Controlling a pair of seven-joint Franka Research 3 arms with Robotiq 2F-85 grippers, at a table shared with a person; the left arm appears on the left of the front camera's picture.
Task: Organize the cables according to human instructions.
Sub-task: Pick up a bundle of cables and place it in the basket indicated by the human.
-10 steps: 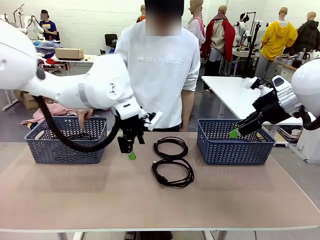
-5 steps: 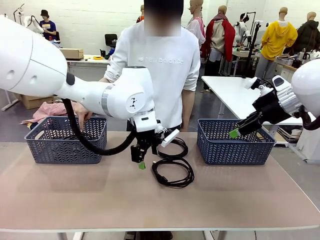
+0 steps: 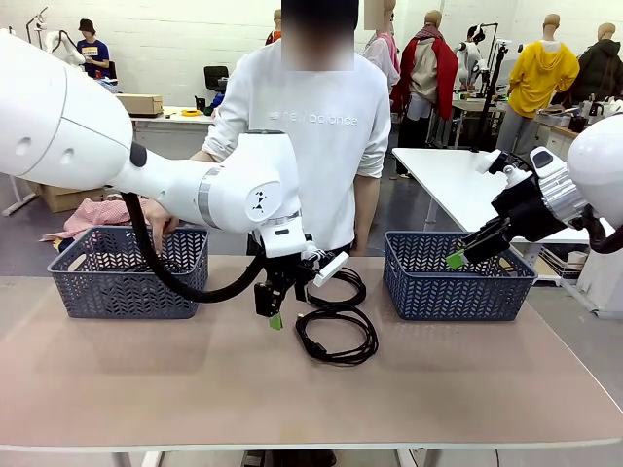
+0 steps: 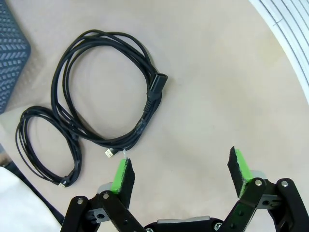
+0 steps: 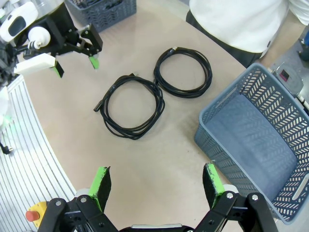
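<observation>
Two cables lie coiled on the table in front of the person. The nearer coil touches the farther coil. My left gripper hangs open just left of the nearer coil, well above the table. In the left wrist view its open fingers frame bare table, with the large coil's plug ahead and the smaller coil to the left. My right gripper stands open at the right basket's rim. The right wrist view looks down past that open gripper on both coils.
A grey-blue basket stands at the left of the table, with the person's hand at its far rim. A matching basket stands at the right, its inside bare. The near half of the table is free.
My left arm has swung right from beside the left basket to the nearer coil, then held still for the last half second. The right arm and both coils have not moved.
</observation>
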